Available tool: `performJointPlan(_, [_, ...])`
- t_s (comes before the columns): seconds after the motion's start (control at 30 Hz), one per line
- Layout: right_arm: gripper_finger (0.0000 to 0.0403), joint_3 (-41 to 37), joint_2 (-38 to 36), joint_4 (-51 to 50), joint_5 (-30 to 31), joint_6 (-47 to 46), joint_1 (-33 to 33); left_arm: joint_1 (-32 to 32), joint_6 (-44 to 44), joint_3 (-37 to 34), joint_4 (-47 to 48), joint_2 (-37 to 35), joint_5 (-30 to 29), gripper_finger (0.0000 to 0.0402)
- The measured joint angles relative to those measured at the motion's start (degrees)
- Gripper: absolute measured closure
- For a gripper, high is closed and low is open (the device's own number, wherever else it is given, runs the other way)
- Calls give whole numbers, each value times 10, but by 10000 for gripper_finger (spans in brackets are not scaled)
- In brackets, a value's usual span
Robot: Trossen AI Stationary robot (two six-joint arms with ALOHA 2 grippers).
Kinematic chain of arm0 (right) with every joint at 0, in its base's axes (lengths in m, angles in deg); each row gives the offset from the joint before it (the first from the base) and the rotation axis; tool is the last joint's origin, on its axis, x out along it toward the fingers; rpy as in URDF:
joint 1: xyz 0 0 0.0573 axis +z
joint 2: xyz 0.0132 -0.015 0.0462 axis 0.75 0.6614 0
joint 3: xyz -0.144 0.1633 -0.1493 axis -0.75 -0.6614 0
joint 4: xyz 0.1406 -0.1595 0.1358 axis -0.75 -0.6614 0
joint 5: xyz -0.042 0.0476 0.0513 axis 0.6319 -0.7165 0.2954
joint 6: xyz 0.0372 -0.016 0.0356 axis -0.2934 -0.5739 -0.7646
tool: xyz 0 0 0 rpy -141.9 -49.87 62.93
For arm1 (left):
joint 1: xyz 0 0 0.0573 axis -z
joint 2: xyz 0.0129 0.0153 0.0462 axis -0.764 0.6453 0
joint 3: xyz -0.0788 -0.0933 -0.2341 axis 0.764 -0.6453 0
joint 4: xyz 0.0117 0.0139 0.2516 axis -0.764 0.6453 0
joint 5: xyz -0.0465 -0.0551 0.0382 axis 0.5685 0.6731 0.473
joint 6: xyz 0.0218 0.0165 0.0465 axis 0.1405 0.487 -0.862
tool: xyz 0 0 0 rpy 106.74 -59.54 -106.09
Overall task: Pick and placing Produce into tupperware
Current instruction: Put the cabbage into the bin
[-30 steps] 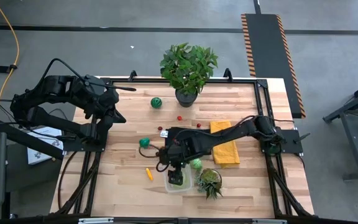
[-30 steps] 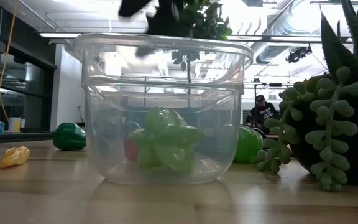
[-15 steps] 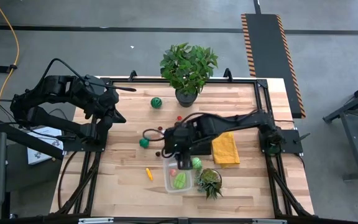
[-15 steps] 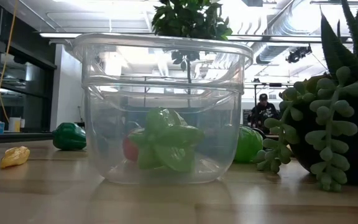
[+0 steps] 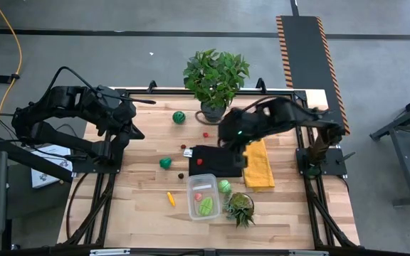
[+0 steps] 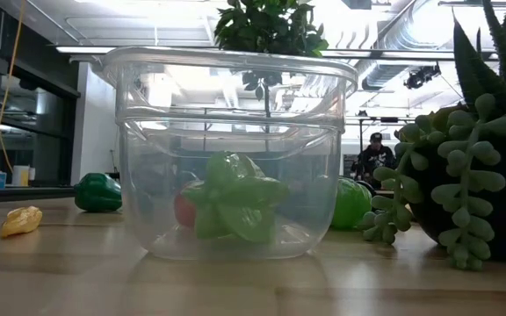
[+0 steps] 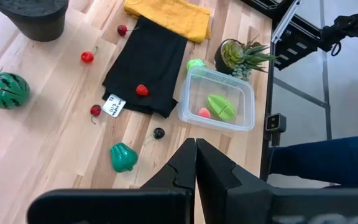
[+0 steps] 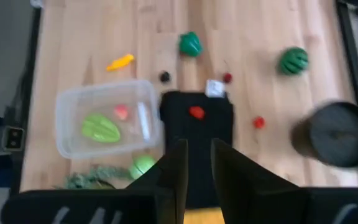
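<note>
My right hand (image 8: pixel 196 163) hangs over the black cloth (image 5: pixel 218 161), fingers a narrow gap apart and holding nothing. The tub (image 5: pixel 203 196) sits nearer the counter's (image 5: pixel 141 206) front edge, with a green piece (image 5: pixel 205 207) and a red one inside. The red berry (image 8: pixel 196 112) lies straight ahead on the cloth. My left hand (image 7: pixel 196 163) waits shut, far off. Another piece may be hidden in the tub.

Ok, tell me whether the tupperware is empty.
Not empty. The tupperware holds a green piece and a small red piece.
</note>
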Motion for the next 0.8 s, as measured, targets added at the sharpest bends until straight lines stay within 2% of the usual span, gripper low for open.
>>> performJointPlan(0.13, [343,-47,-44,-15,3,8,-12,0,1,0,0,0,0,401])
performJointPlan(0.23, [343,-152,-99,29,1,6,-18,0,2,0,0,0,0,401])
performJointPlan(0.43, [343,-458,-253,280,-58,-26,-21,0,11,0,-7,0,-16,401])
performJointPlan(0.57, [343,-610,-319,423,-125,-80,-26,0,29,0,-8,0,-32,401])
performJointPlan(0.7, [340,-694,-340,434,-157,-91,-28,0,48,0,-9,0,-48,401])
performJointPlan(0.8, [315,-728,-340,442,-193,-86,-28,0,66,0,-9,0,-60,401])
